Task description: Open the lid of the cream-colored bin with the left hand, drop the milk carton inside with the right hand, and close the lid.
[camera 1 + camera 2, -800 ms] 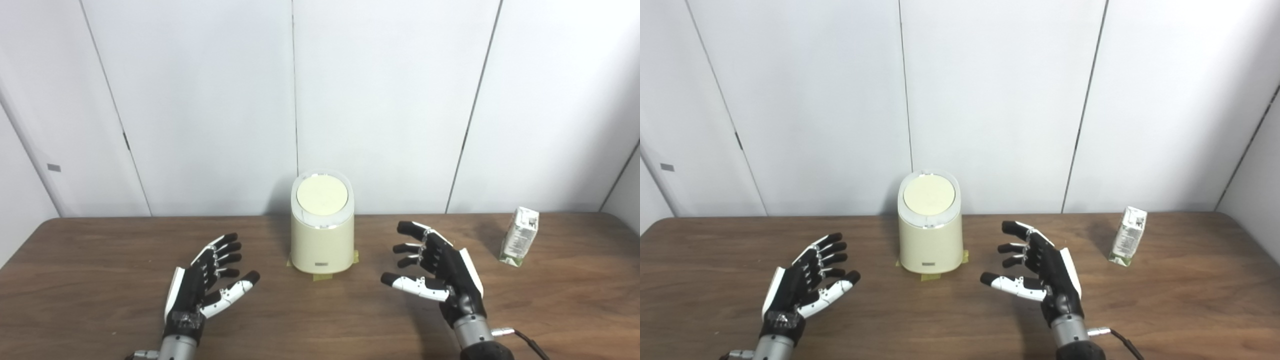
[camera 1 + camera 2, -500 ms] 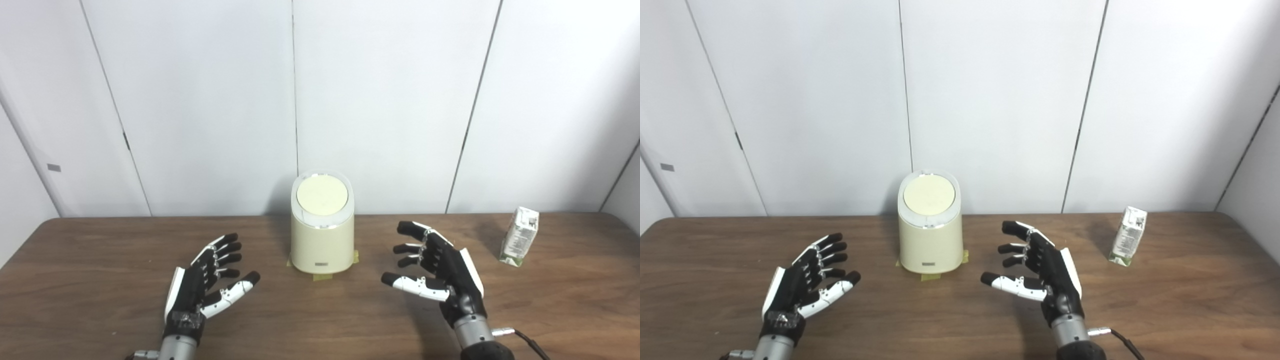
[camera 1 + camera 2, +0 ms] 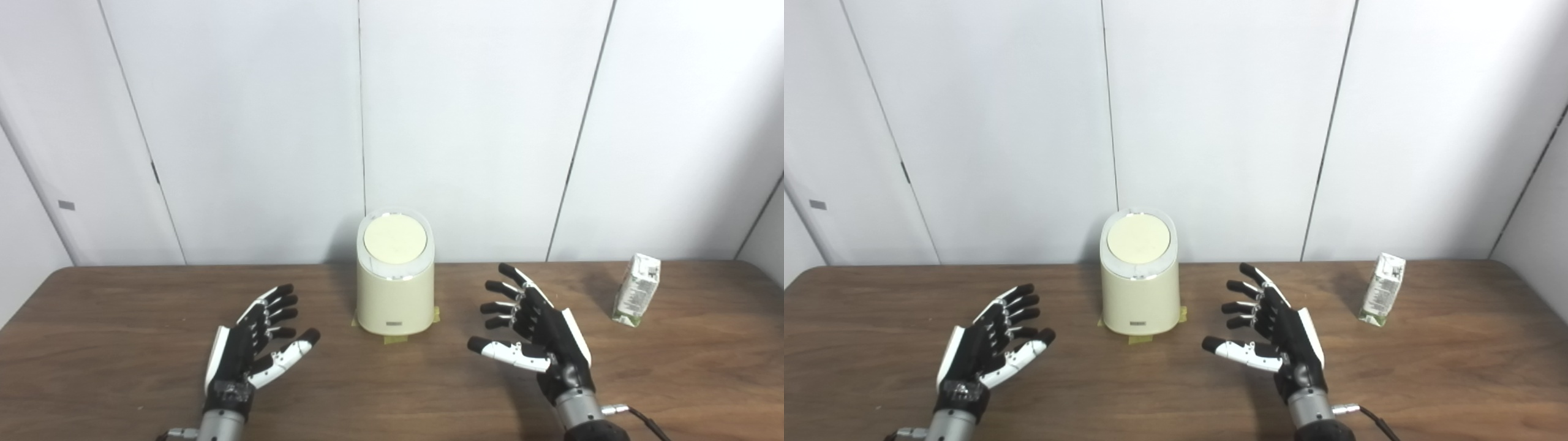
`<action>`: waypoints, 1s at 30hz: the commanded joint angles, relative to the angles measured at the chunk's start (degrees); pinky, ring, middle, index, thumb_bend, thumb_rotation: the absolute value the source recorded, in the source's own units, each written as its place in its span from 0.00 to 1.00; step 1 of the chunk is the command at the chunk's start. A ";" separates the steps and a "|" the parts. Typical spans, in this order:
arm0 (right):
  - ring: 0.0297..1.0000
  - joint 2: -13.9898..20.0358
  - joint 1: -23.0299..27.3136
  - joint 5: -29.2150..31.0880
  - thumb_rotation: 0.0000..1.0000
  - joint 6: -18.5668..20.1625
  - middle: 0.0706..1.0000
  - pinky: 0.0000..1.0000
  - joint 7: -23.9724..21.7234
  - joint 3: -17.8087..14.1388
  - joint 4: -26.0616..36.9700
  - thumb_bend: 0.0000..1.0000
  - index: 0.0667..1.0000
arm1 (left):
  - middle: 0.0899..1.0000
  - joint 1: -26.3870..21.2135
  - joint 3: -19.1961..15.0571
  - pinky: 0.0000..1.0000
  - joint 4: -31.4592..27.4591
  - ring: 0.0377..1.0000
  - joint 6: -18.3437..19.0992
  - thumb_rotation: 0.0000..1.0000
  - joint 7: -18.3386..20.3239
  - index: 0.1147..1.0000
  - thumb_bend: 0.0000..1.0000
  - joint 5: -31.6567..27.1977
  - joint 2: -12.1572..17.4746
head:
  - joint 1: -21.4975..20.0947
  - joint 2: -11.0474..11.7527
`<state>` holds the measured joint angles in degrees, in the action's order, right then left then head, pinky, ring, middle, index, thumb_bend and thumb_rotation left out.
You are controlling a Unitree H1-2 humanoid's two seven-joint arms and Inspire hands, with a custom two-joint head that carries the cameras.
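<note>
A cream-colored bin [image 3: 395,288] stands at the middle of the brown table, its round lid [image 3: 394,239] down. Yellow tape marks its base. A small white and green milk carton [image 3: 637,289] stands upright far to the right, near the table's back edge. My left hand [image 3: 257,346] hovers open, left and in front of the bin, fingers spread. On the other side my right hand [image 3: 533,334] is open too, fingers apart, between the bin and the carton, touching neither.
The table [image 3: 122,343] runs up to white wall panels [image 3: 245,122] just behind the bin. A black cable [image 3: 643,419] trails from my right wrist at the bottom edge.
My right hand's fingers have straightened and spread a little, and both hands have barely moved. Bin and carton have not moved.
</note>
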<state>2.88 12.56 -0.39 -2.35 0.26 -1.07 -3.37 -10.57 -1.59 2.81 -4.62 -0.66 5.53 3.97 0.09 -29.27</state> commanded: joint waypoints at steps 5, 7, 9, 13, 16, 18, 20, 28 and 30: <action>0.63 0.72 1.79 -0.17 0.01 -2.36 0.76 0.53 -0.44 -0.10 0.50 0.75 0.83 | 0.92 -7.69 1.19 0.85 -2.56 0.90 4.75 0.41 -4.43 0.95 0.81 6.41 -2.58 | 0.54 0.12; 0.63 0.83 1.77 -0.34 0.02 -2.22 0.77 0.52 -0.43 -0.07 0.52 0.75 0.83 | 0.96 -10.38 1.59 0.94 -2.18 0.95 7.49 0.44 -5.22 0.99 0.84 8.51 -2.67 | 0.57 0.16; 0.63 0.85 1.86 -0.34 0.02 -2.32 0.76 0.52 -0.44 -0.06 0.38 0.75 0.83 | 0.99 -12.94 1.73 0.97 -1.57 0.99 9.60 0.45 -5.46 1.00 0.87 9.44 -2.64 | 0.46 0.21; 0.63 0.65 1.89 0.09 0.00 -2.24 0.76 0.53 -0.51 -0.13 0.33 0.75 0.84 | 1.00 -18.71 1.97 1.00 0.91 1.00 12.61 0.42 -5.84 1.00 0.90 10.77 -2.44 | 0.42 0.22; 0.63 0.44 1.93 0.32 0.00 -2.13 0.77 0.54 -0.41 -0.25 0.30 0.74 0.84 | 1.00 -22.48 2.43 0.97 3.64 1.00 13.36 0.41 -6.54 1.00 0.91 11.62 -2.39 | 0.43 0.22; 0.64 0.23 1.94 0.60 0.00 -2.15 0.77 0.54 -0.38 -0.33 0.30 0.74 0.83 | 1.00 -24.50 3.14 0.95 5.04 1.00 14.16 0.41 -6.01 1.00 0.91 12.05 -1.99 | 0.29 0.22; 0.64 0.05 1.99 0.53 0.01 -2.17 0.77 0.54 -0.24 -0.31 0.35 0.74 0.83 | 1.00 -26.28 4.29 0.94 6.26 1.00 14.95 0.41 -5.34 1.00 0.90 12.80 -1.35 | 0.10 0.20; 0.64 -0.52 2.23 0.66 0.01 -2.83 0.78 0.56 -0.01 -0.37 0.10 0.72 0.83 | 1.00 -32.36 8.60 0.80 14.21 1.00 15.20 0.42 -8.02 1.00 0.93 18.82 -0.40 | -0.38 0.47; 0.64 -0.68 2.23 0.73 0.01 -2.88 0.77 0.56 0.01 -0.36 0.14 0.73 0.82 | 1.00 -33.11 9.25 0.78 15.65 1.00 14.66 0.40 -8.24 1.00 0.93 19.53 -0.17 | -0.61 0.46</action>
<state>2.60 12.61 -0.29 -2.62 0.08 -1.16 -4.48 -40.06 7.39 18.99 11.41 -7.33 23.62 3.29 -0.44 -28.74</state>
